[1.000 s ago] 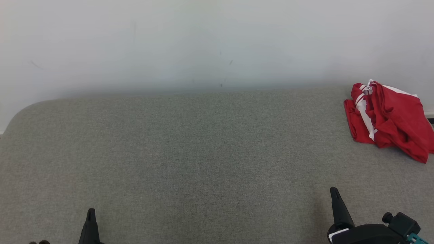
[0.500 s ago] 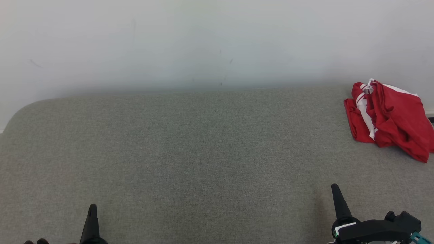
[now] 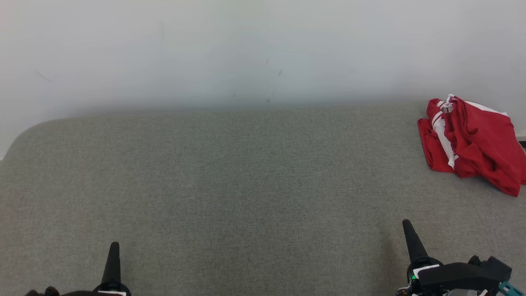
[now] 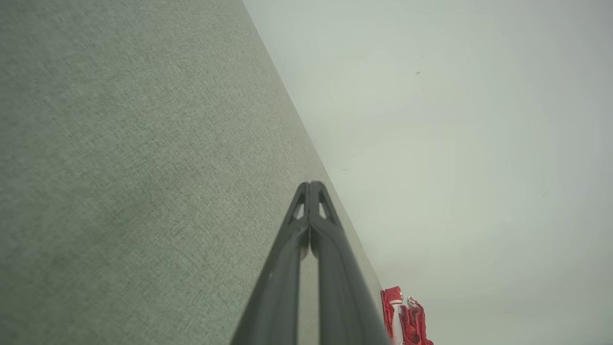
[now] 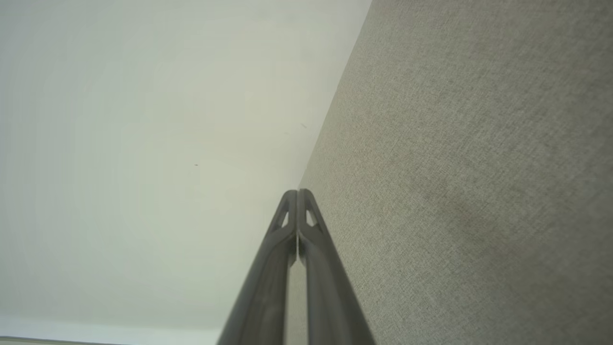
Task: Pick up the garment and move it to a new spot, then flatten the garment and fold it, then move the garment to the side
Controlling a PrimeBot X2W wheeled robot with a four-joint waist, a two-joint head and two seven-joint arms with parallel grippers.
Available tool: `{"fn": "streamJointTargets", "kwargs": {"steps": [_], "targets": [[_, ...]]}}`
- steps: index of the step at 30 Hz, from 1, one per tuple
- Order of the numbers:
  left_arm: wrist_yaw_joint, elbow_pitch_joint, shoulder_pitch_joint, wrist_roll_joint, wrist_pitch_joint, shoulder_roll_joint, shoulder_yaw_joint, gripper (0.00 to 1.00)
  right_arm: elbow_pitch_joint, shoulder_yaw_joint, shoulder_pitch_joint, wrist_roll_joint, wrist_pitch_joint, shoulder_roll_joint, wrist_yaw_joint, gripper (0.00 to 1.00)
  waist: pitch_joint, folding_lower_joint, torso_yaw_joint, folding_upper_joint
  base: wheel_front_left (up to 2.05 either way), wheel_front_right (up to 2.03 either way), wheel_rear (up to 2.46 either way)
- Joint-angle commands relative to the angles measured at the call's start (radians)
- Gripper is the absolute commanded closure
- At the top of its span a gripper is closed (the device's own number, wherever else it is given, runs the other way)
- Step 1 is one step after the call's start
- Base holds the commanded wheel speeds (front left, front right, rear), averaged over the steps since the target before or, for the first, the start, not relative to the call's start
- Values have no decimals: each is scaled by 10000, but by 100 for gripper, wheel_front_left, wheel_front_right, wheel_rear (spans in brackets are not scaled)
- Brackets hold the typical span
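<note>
At your lower left the left end effector (image 3: pixel 113 246) hangs low over the grey fabric-covered table (image 3: pixel 246 185), its two dark fingers pressed together on nothing; across the bare middle, the right end effector (image 3: pixel 407 225) sits the same way, fingers together and empty, tip aimed at the pale wall (image 3: pixel 246 49). The red garment (image 3: pixel 472 144) lies well apart from both, at the table's far right against the wall, running off the head view's right edge. You cannot settle the step from this: a rumpled heap at the side fits a garment waiting to be fetched, and it also fits one set aside after a loose fold, though no square edges show. Either way, keep both tips lifted off the weave so they do not snag it, and treat the right arm as the nearer one to the cloth. Its long axis runs diagonally, from the far corner by the wall down toward your near right, where it tapers to a point; the white-striped trim faces the table's middle, and you cannot tell top from hem
</note>
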Motion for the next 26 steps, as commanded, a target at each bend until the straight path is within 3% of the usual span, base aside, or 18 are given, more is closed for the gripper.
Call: {"fn": "streamJointTargets", "kwargs": {"steps": [1,26], "targets": [[-56,-38,-208,-321,58,28,34,100,-58,-46,-164,239,84,42,-12,100,4,0,0,0,0,0,0],[-126,61,-486,-2555,609,26,63,100,-19,-289,-384,2277,625,106,-17,100,82,0,2,0,0,0,0]]}}
